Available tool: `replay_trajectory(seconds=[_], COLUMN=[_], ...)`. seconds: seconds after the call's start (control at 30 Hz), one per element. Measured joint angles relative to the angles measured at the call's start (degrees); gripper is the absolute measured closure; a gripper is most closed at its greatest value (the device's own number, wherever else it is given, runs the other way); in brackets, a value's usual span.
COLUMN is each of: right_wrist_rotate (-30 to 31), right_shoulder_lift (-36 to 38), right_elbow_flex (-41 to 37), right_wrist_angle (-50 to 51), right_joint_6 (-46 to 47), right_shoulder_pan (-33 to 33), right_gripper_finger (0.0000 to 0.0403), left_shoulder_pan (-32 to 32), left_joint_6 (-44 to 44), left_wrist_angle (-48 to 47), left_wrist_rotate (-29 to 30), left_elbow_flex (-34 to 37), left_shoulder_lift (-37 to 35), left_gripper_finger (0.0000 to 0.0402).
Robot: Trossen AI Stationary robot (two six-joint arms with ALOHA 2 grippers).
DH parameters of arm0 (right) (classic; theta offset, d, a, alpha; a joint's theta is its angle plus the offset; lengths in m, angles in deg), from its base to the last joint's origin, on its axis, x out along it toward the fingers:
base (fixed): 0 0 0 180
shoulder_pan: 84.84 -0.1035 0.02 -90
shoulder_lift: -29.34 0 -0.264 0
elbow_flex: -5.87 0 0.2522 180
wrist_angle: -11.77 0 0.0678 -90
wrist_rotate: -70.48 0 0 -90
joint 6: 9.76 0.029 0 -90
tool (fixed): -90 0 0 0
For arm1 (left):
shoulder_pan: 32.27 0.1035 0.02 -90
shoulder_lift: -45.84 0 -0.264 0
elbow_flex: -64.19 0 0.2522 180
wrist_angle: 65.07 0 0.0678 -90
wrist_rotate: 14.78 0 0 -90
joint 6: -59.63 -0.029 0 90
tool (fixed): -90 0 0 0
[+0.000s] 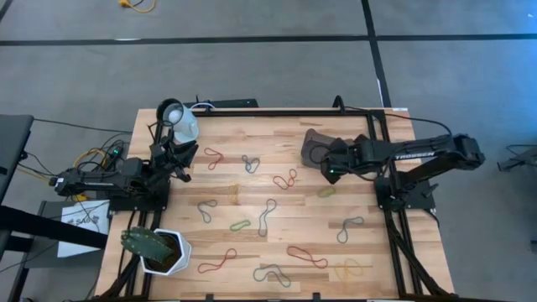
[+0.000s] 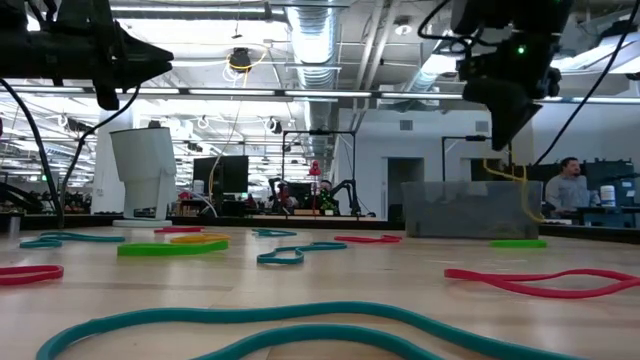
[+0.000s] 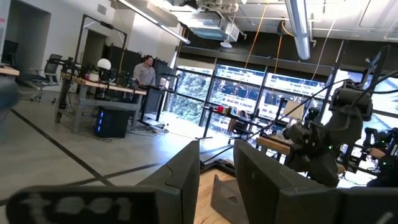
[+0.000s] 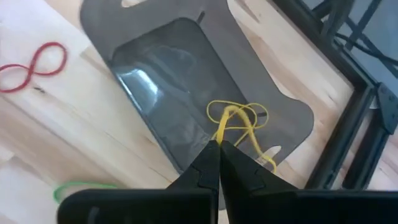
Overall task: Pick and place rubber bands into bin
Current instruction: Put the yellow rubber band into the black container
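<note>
The right gripper (image 4: 219, 144) hung over the bin (image 4: 155, 68), its 2 fingers pinched tight on a yellow rubber band (image 4: 239, 121) that dangled from the tips in a loose tangle. From where I stood the reason for that posture seemed plain: the arm had reached across to the far right part of the table so the band could fall inside the low walls, not on the wood. The loop hung just ahead of the fingertips, its lower strands draped toward the bin's floor near one end wall; I could not tell whether they touched it. The bin (image 1: 317, 148) itself sat near the table's far edge, and it looked otherwise bare. The left gripper (image 1: 178, 164) waited raised on its own side near a white lamp (image 1: 179, 120), fingers parted with nothing between them. Many rubber bands were left scattered over the boards: a red one (image 4: 34, 64) just beside the bin, a green one (image 1: 325, 191) near the right arm's base, and others, such as a red loop (image 1: 306, 256) and a grey loop (image 1: 273, 273), well apart toward the near edge. A potted plant (image 1: 158, 249) stood at the near left corner. I judged the job barely begun, with a release due next.
</note>
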Motion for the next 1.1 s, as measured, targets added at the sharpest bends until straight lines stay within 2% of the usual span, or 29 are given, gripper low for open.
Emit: replay_trajectory(seconds=[0.27, 0.77, 1.1], right_wrist_rotate=[1.7, 3.5, 3.2], right_shoulder_lift=[0.0, 0.1, 0.1], right_elbow_flex=[1.8, 19.1, 18.7], right_wrist_angle=[3.8, 14.7, 14.2], right_joint_6=[-3.6, -9.7, -8.3], right_shoulder_pan=[3.9, 7.6, 7.6], right_gripper_finger=[0.0403, 0.0403, 0.0403], left_shoulder_pan=[0.0, 0.0, 0.0], left_joint_6=[0.0, -0.1, -0.1], left_wrist_angle=[0.0, 0.0, 0.0], left_wrist_rotate=[0.0, 0.1, 0.2], left_elbow_flex=[0.0, 0.0, 0.0], left_shoulder_lift=[0.0, 0.0, 0.0], left_gripper_finger=[0.0313, 0.0313, 0.0313])
